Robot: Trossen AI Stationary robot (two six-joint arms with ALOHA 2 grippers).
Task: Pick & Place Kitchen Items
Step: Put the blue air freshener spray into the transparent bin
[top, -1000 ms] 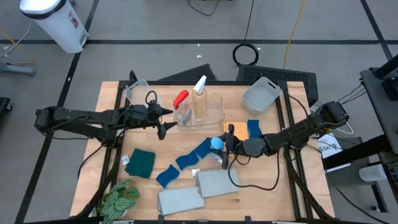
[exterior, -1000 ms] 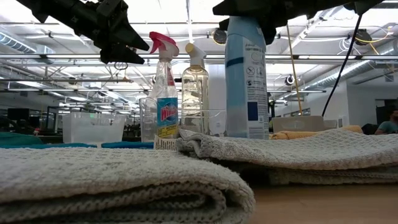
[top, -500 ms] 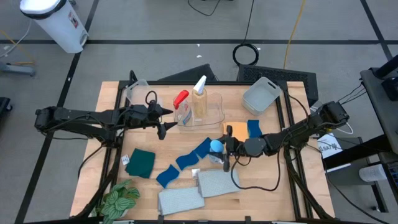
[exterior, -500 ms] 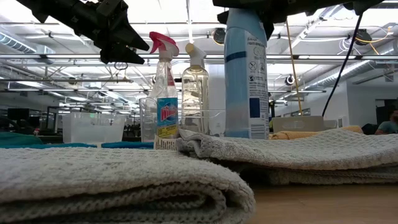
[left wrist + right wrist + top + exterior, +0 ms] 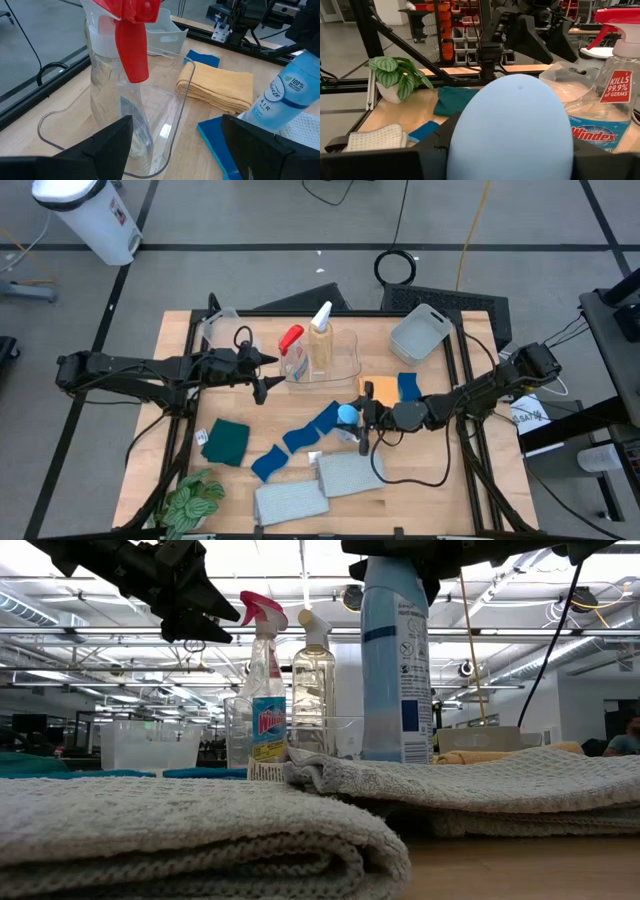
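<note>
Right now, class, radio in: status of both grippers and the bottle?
Right gripper shut on blue-capped bottle, bottle upright. Left gripper open, empty, beside clear tub. Red-trigger bottle and white-trigger bottle in tub.

The left gripper [image 5: 175, 142] has its two dark fingers spread wide apart, holding nothing. Just ahead of one finger [image 5: 107, 145] stands the red-trigger bottle [image 5: 117, 85], upright inside a clear plastic tub [image 5: 177, 107] whose rim curves through the gap between the fingers. Ahead of the other finger, the blue-capped bottle [image 5: 282, 102] stands with a dark arm above it. A blue sponge [image 5: 215, 137] lies near that finger. Farther out lies a folded orange cloth [image 5: 217, 87], then another blue sponge [image 5: 202, 57] and a grey tub [image 5: 167, 35].
</note>
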